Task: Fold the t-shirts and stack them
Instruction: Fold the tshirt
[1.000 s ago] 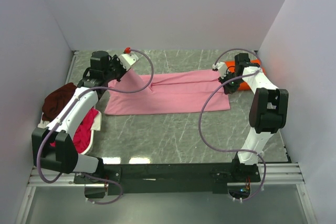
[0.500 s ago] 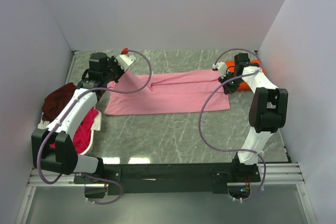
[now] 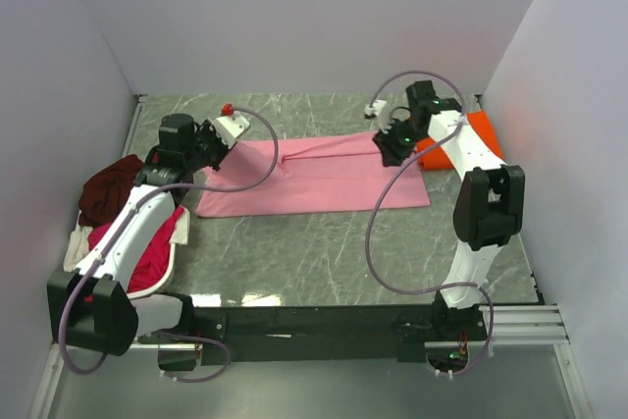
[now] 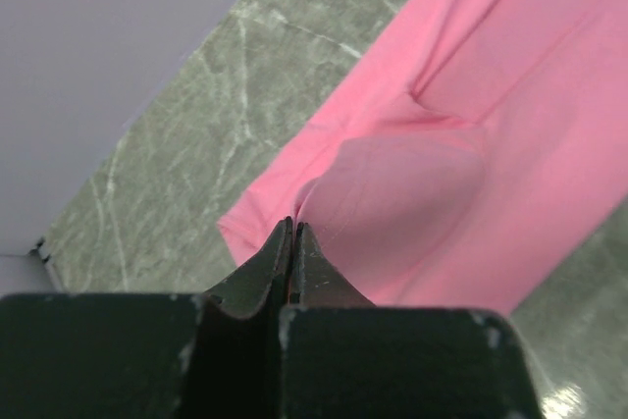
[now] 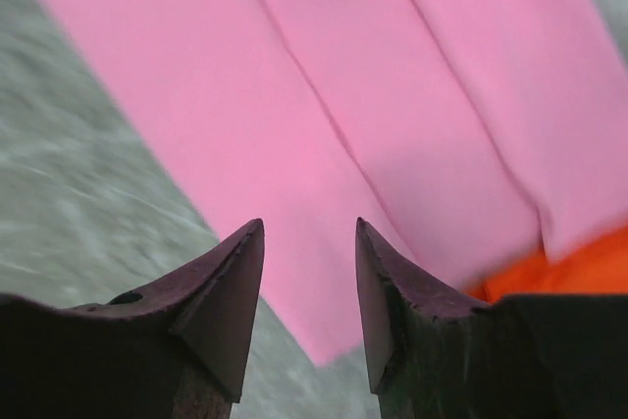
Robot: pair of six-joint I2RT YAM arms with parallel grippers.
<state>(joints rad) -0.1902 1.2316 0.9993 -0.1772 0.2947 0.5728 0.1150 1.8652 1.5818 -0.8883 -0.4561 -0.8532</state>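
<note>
A light pink t-shirt (image 3: 324, 183) lies folded into a long band across the marble table, with its left end lifted a little. My left gripper (image 3: 218, 140) is shut on that left edge, and the cloth (image 4: 510, 95) is pinched between the fingertips (image 4: 294, 226). My right gripper (image 3: 388, 150) hovers open over the shirt's right part, with only pink cloth (image 5: 294, 95) below its jaws (image 5: 309, 228) and nothing between them. A bright orange t-shirt (image 3: 463, 140) lies folded at the far right, and its edge (image 5: 574, 267) peeks out beside the pink one.
A white basket (image 3: 180, 231) at the left edge holds a dark maroon t-shirt (image 3: 106, 189), a magenta-red one (image 3: 152, 250) and a bit of cream cloth (image 3: 73, 248). Grey walls close the table (image 3: 324, 252) on three sides. Cables loop over both arms.
My right gripper has opened, let go of the shirt's right end and swung left over the shirt. My left gripper has moved slightly toward the near side, with the cloth still lifted.
</note>
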